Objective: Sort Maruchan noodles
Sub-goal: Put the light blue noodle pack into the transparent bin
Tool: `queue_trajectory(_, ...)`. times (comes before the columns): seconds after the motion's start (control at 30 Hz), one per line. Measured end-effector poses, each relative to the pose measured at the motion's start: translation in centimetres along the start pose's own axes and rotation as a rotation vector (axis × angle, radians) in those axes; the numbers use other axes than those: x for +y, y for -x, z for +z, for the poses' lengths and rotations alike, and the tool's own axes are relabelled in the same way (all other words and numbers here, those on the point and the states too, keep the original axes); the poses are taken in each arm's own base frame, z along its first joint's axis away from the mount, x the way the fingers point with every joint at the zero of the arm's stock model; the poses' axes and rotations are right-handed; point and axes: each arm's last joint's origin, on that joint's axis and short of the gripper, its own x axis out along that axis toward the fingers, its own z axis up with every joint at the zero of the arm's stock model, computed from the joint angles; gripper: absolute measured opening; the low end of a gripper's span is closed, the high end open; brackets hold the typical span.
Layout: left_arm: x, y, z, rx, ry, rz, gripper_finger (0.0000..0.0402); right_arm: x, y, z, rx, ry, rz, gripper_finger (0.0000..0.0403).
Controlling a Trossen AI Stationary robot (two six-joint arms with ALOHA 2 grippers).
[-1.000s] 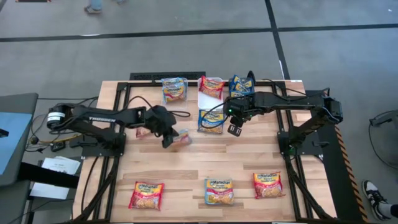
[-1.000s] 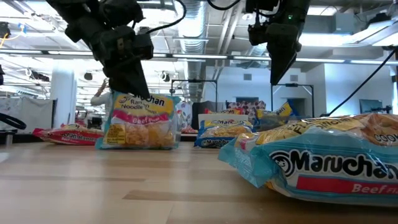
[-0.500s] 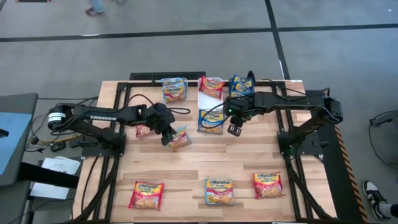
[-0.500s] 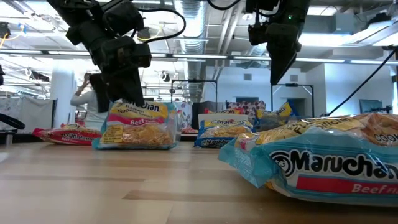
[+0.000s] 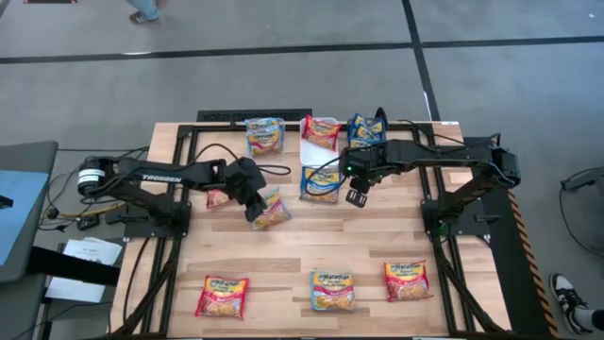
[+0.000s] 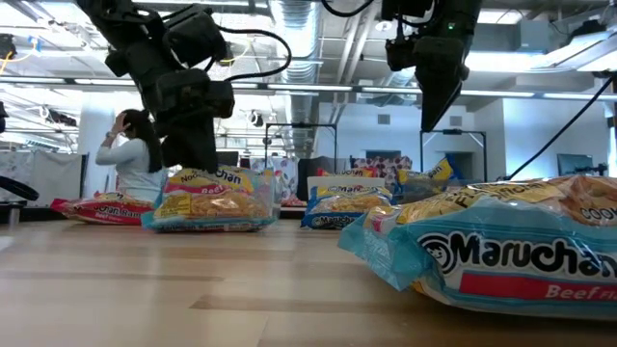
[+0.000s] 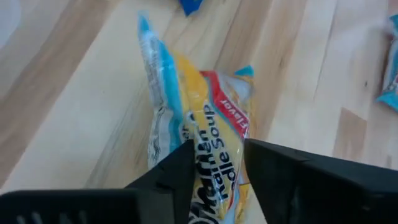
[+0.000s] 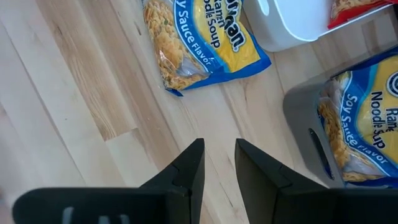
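A Maruchan noodle packet (image 7: 199, 106), yellow with blue ends and a red flavour band, lies flat on the wood table (image 5: 311, 241) left of centre, also seen in the low view (image 6: 207, 200). My left gripper (image 7: 217, 146) slants down over it, open, one finger on each side of its near end. My right gripper (image 8: 219, 158) hangs above the table's middle (image 5: 356, 196), its fingers a little apart with bare wood between them. A blue soy-sauce packet (image 8: 205, 37) lies beyond it. My left gripper has its fingers (image 7: 177, 174) on either side of the packet's end (image 7: 214, 186), slanting down from the table's left. The packet fills the gap between them, and I cannot tell whether they touch it. The packet rests flat on the table.
A clear bin (image 5: 265, 137), a white bin (image 5: 321, 132) and a dark bin (image 5: 368, 127) stand along the far edge, each with a packet inside. A red packet (image 5: 219, 198) lies by the left arm. Three packets (image 5: 332, 290) lie in a row near the front edge.
The packet under my left gripper has tipped from standing upright on its lower edge to lying flat on the table. My right gripper has kept still.
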Motion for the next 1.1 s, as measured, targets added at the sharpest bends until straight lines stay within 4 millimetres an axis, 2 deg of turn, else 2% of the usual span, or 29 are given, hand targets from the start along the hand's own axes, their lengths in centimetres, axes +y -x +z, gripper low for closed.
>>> queue_trajectory(0.17, 0.4, -1.5, -0.4, 0.055, 0.028, 0.019, 0.0151, 0.0, 0.0, 0.0, 0.001, -0.002, 0.0, 0.0113)
queue_trajectory(0.33, 0.8, -2.7, -0.8, 0.104, 0.041, 0.036, 0.0158, 0.0, 0.0, 0.0, 0.001, -0.001, 0.003, 0.0113)
queue_trajectory(0.7, 0.7, -2.7, -0.7, 0.091, 0.051, 0.019, 0.0154, 0.0, 0.0, 0.0, -0.003, -0.002, 0.004, 0.0113)
queue_trajectory(0.83, 0.8, -2.7, -0.7, 0.089, 0.052, 0.039, 0.0118, 0.0, 0.0, 0.0, -0.003, -0.002, 0.004, 0.0113)
queue_trajectory(1.03, 0.7, -2.7, -0.6, 0.08, 0.043, 0.036, 0.0017, 0.0, 0.0, 0.1, -0.005, -0.002, 0.004, 0.0113)
queue_trajectory(1.1, 0.7, -2.7, -0.6, 0.08, 0.04, 0.036, 0.0008, 0.0, 0.0, 0.1, -0.008, -0.002, 0.005, 0.0113)
